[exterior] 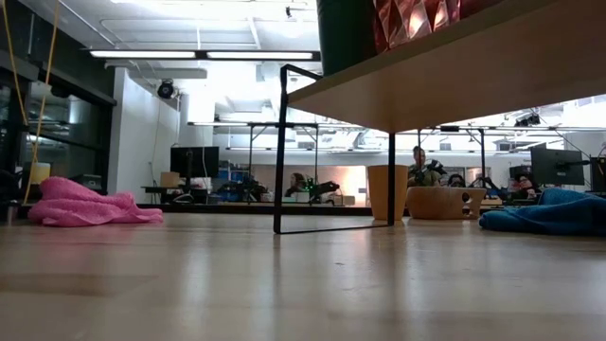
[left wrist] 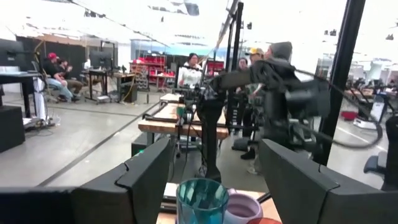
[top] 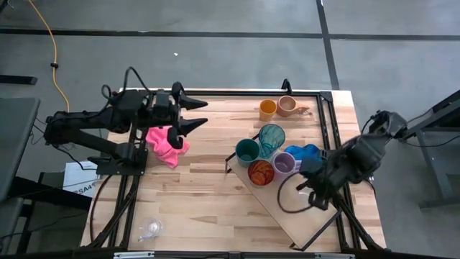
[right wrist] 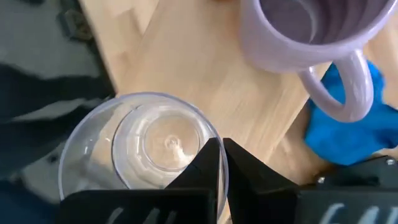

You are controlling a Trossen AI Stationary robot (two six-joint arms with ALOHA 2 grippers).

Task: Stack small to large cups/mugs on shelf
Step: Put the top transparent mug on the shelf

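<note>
The shelf (top: 287, 208) is a light-wood board on a thin black frame at the right. On it stand a green cup (top: 247, 151), a teal tumbler (top: 272, 137), an orange-red glass (top: 261, 172) and a purple mug (top: 284, 164). An orange mug (top: 268, 108) and a tan mug (top: 287, 106) stand on the table behind. My right gripper (top: 314, 193) points down over the shelf's near right part, shut on a clear glass (right wrist: 143, 149). My left gripper (top: 205, 113) hovers open above the pink cloth (top: 168, 144), pointing level toward the cups. My right gripper holds the clear glass by its rim (right wrist: 214, 177), on one side of the mouth. One finger (right wrist: 199, 168) is inside the glass and the other outside, coming from above and pointing down. The glass is mouth up under the fingers; whether its base rests on the board is hidden.
A blue cloth (top: 302, 152) lies against the shelf behind the purple mug. Another clear glass (top: 151, 229) lies near the table's front left corner. The shelf's black frame legs (exterior: 282, 152) stand on the table. People and benches show in the room beyond.
</note>
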